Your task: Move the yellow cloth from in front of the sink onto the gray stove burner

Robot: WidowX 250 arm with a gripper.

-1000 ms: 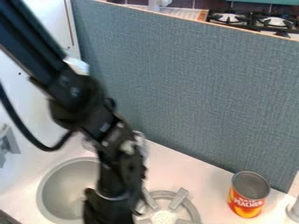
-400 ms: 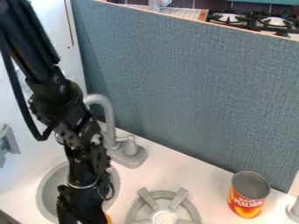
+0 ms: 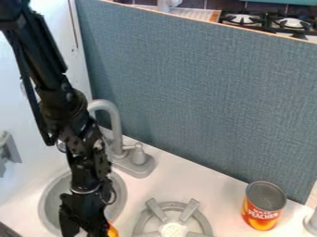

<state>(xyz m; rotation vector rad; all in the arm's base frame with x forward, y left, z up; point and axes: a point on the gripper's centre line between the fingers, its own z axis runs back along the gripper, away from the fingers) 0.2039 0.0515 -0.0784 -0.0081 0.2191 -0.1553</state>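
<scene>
The black gripper (image 3: 85, 226) hangs at the bottom edge of the view, left of centre, over the front right part of the round grey sink bowl (image 3: 46, 203). An orange object (image 3: 112, 231) peeks out just right of the gripper, mostly hidden behind it. I cannot tell whether the gripper holds it or only stands in front of it.
A grey faucet (image 3: 114, 121) rises behind the sink. Right of the sink is a grey stove burner (image 3: 174, 228). An open, orange-labelled can (image 3: 263, 209) stands upright at the right, near the tall blue-grey panel (image 3: 204, 92).
The arm has swung left from beside the burner to over the sink, uncovering the faucet. The orange object came into view beside the gripper. Since the middle frame the arm has shifted only slightly.
</scene>
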